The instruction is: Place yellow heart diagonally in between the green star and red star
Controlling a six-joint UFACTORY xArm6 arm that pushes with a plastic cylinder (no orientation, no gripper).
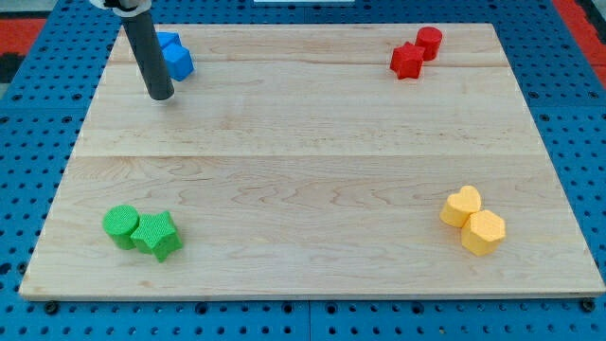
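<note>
Yellow heart (461, 206): lower right of the frame, on the table (312, 161), touching the yellow hexagon block (484, 232) that sits just below and to its right.
Green star (158, 235): lower left of the frame, pressed against a green round block (120, 225) on its left.
Red star (407, 61): upper right of the frame, touching a red cylinder (429, 43) just above and to its right.
Blue blocks (174, 55): upper left of the frame — two of them bunched together, shapes hard to make out, partly hidden behind the rod.
My tip (160, 96): upper left of the frame, resting on the table just below and left of the blue blocks; whether the rod touches them cannot be told. Well apart from the yellow heart, which lies across the board in the opposite corner.
Fingers: none on this arm — it ends in a plain dark rod, so nothing opens, closes or grips.
Layout: four colour pairs, one near each corner; the green star and the red star sit on opposite corners, the yellow heart off that line.
</note>
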